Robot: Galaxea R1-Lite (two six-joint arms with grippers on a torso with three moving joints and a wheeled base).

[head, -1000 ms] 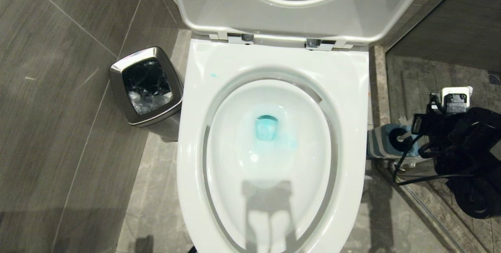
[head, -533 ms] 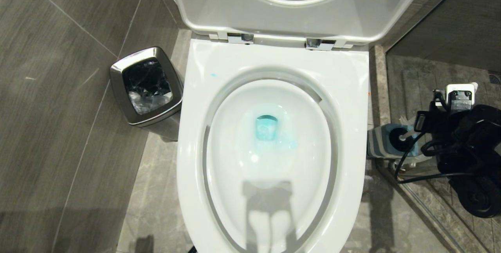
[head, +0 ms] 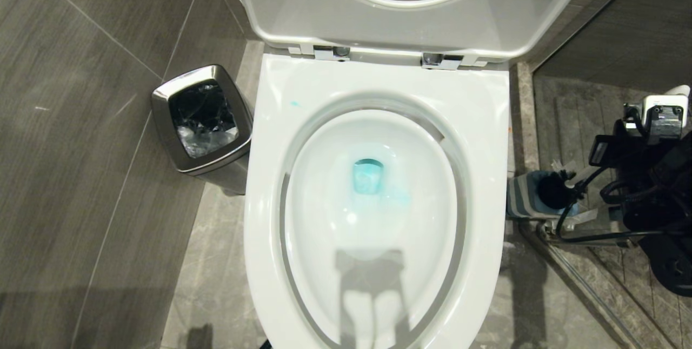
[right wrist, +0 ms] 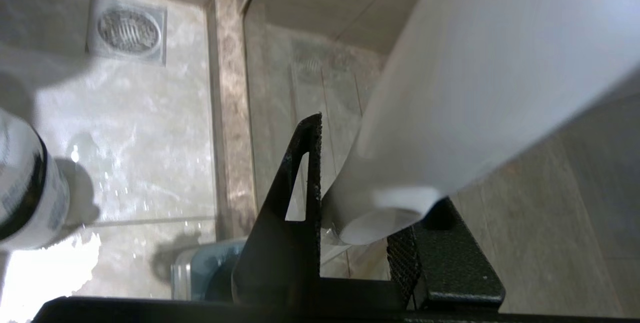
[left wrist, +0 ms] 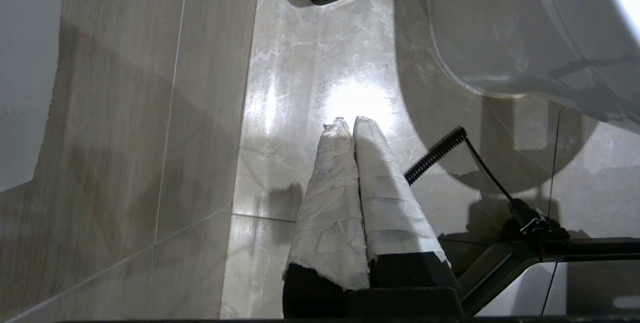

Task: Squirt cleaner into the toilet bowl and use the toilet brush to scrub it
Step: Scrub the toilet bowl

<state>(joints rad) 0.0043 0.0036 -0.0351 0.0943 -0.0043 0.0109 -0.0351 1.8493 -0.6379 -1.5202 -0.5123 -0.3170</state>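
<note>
- We see our right gripper (right wrist: 357,198) beside the toilet bowl (head: 378,89), on its right; the fingers grasp the white handle of the toilet brush (right wrist: 480,88).
- The black bristle head (head: 554,189) is just over the blue-and-grey holder (head: 521,198) on the floor.
- The cleaner (head: 369,176) tints the bowl water turquoise.
- Our left gripper (left wrist: 350,125) hangs over the floor, fingers clenched on nothing.
</note>
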